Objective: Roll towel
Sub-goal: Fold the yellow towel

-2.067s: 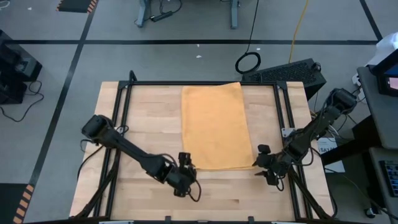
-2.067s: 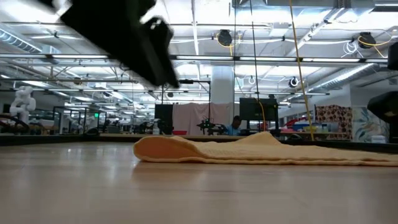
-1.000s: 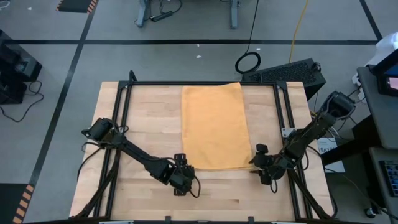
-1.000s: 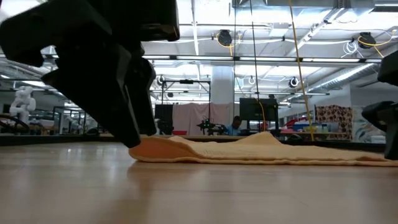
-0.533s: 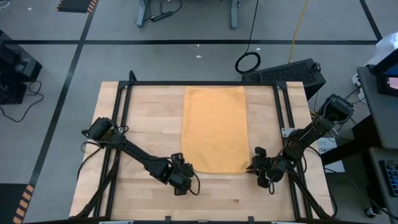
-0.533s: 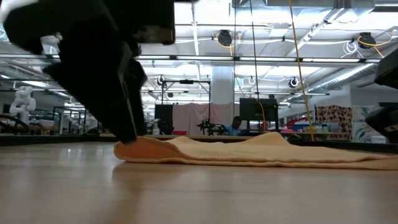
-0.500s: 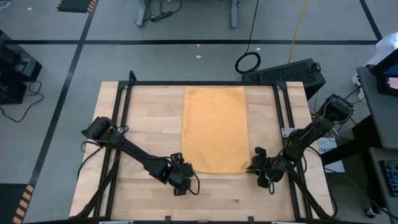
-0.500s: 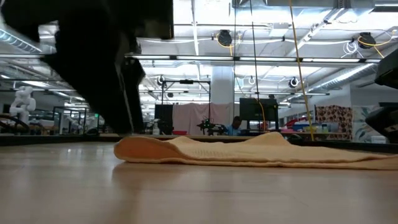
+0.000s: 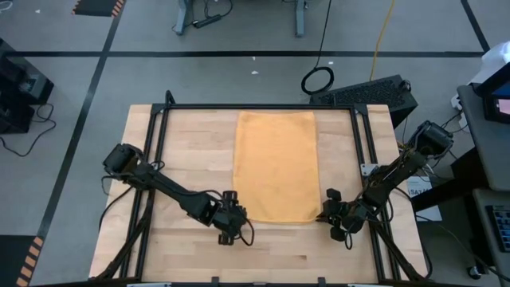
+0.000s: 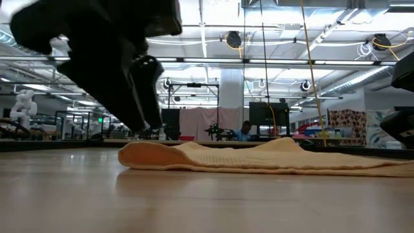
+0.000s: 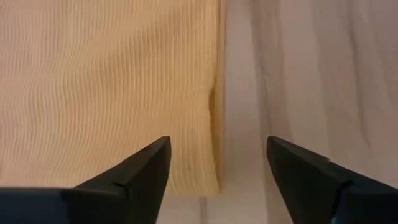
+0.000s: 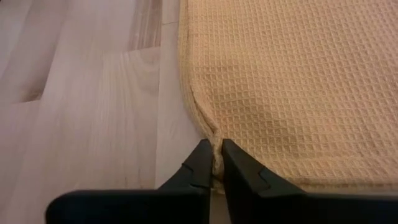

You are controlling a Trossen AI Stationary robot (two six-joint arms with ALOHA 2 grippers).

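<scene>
Pale wooden tabletop carries the towel, a mustard-yellow rectangle lying flat down the middle, its long sides running from the far edge toward the near one. At its near right corner the right gripper has its two fingers pressed almost together on a pinched ridge of the cloth's edge, as the right wrist view shows. At the near left corner the left gripper hangs with its fingers spread wide apart, one over the cloth and one over bare wood, straddling the towel's edge without holding it. In the low view the left arm shows as a dark mass raised above the towel's rounded near edge. Bare wood lies open to the left and right of the towel and along the near strip of the table. A black frame borders the tabletop.
</scene>
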